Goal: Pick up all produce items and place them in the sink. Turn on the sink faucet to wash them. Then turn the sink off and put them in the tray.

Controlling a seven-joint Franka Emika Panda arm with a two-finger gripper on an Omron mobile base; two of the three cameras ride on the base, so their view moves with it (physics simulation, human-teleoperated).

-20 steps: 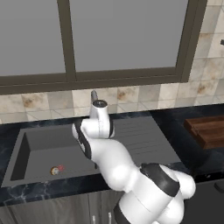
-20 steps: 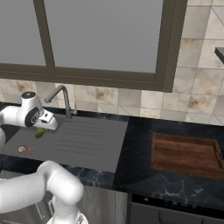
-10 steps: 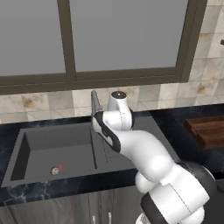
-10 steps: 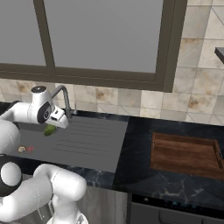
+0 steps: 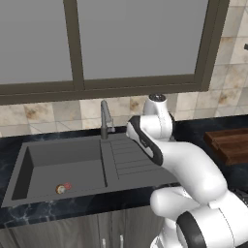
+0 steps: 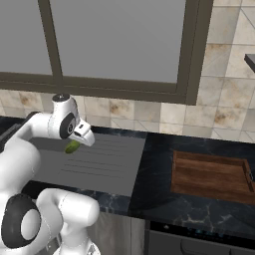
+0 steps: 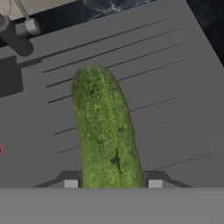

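- Gripper (image 7: 112,183): has swung rightward from over the basin to above the ridged drainboard (image 7: 166,87); fingers closed on the cucumber (image 7: 107,131).
- Cucumber: green, oblong, mottled skin; centre of hand view, also left-centre of right base view (image 6: 72,147).
- Round tan item (image 5: 60,189): lower left, on sink (image 5: 58,160) floor beside red drain mark.
- Faucet (image 5: 104,118): behind basin.
- Tray (image 6: 211,177): right, well apart.

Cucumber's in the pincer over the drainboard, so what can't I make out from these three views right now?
- Pincer finger contact on the cucumber: hand view, cut off at the bottom edge.
- Basin: right base view, hidden behind the arm.
- Round tan item in the sink: left base view, too small to identify.
- Tray: left base view, cut by the right edge.
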